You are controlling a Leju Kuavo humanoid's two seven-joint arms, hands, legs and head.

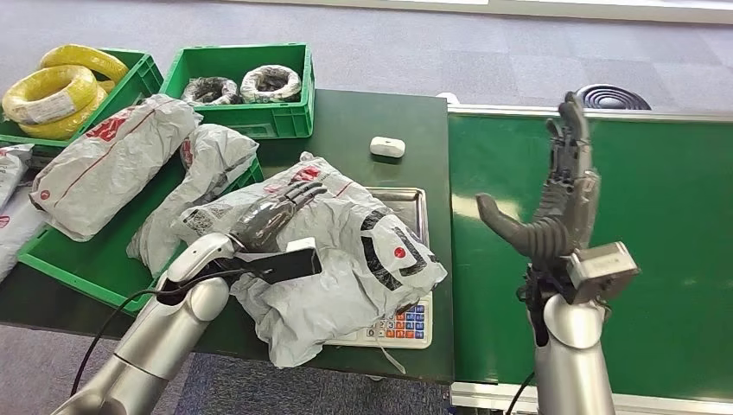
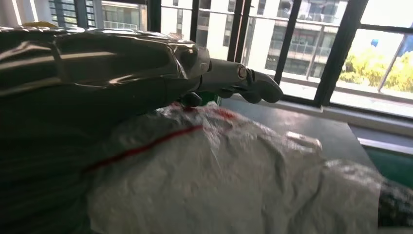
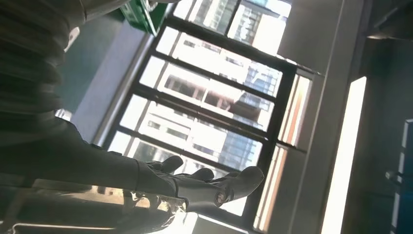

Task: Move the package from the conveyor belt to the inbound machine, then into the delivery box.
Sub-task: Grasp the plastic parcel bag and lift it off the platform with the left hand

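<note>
Grey crinkled plastic package (image 1: 346,251) lies on the scale (image 1: 406,322) at the bench's (image 1: 363,121) front right corner, draped over most of the steel pan and hanging off the bench's front edge. Film is wrinkled, soft-looking, printed with red lines, a red dot and black blocks; a barcode label sits near its left end. Scale's keypad, white with orange and blue keys, pokes out under the package at the front.

Left hand (image 1: 272,212) rests flat on top of the package, dark fingers stretched out and slightly spread, palm down; nothing is gripped. The left wrist view shows the fingers (image 2: 243,83) extended above the wrinkled film with its red stripe.

Right hand (image 1: 553,203) is raised over the green conveyor belt (image 1: 674,199), fingers straight and pointing up, thumb sticking out sideways, holding nothing.

Containers:
- Green crate (image 1: 259,117) at the bench's back edge: two coils of dark cable wrapped in clear film.
- Green crate (image 1: 138,73) at the back left: yellow wire coils (image 1: 56,91), glossy, ring-shaped.
- Low green tray (image 1: 78,255) along the bench's left side: two more grey mailer bags (image 1: 112,160), bulky and creased, one lying across the other's end.

Small white rounded case (image 1: 387,146) sits alone on the dark green bench top, behind the scale. Belt surface is flat, matte green, framed in silver.
</note>
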